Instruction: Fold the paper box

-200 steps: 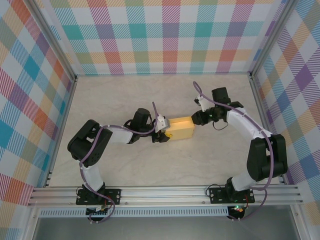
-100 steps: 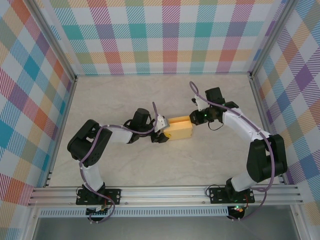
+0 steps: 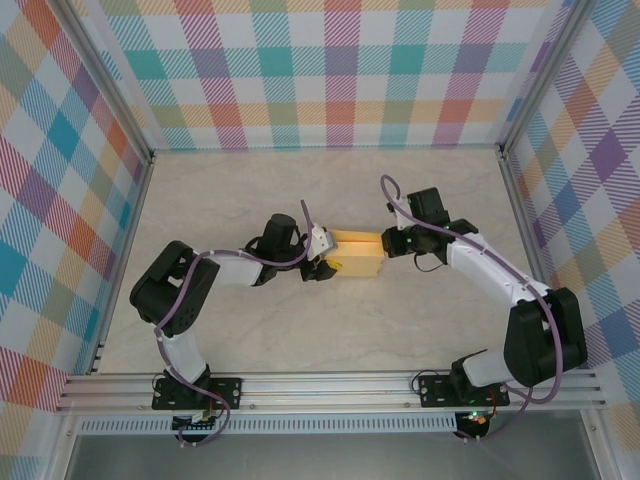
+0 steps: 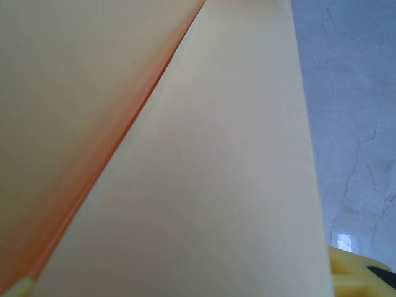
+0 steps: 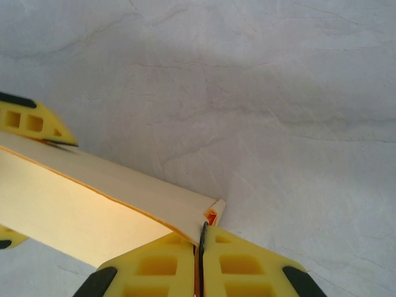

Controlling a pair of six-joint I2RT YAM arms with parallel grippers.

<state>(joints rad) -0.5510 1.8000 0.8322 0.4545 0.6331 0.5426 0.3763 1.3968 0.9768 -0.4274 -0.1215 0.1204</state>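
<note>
The box (image 3: 357, 253) lies mid-table. The left gripper (image 3: 325, 258) clasps its left end across the width, a finger on each long side, and the right gripper (image 3: 386, 243) has its jaws closed on what looks like a thin edge of card at its right end. To fold well, I judge the left should anchor the box while the right turns the end flap along its crease without dragging the box sideways. Bare table (image 3: 300, 330) surrounds the box, with the walls (image 3: 330, 80) well apart from it.
</note>
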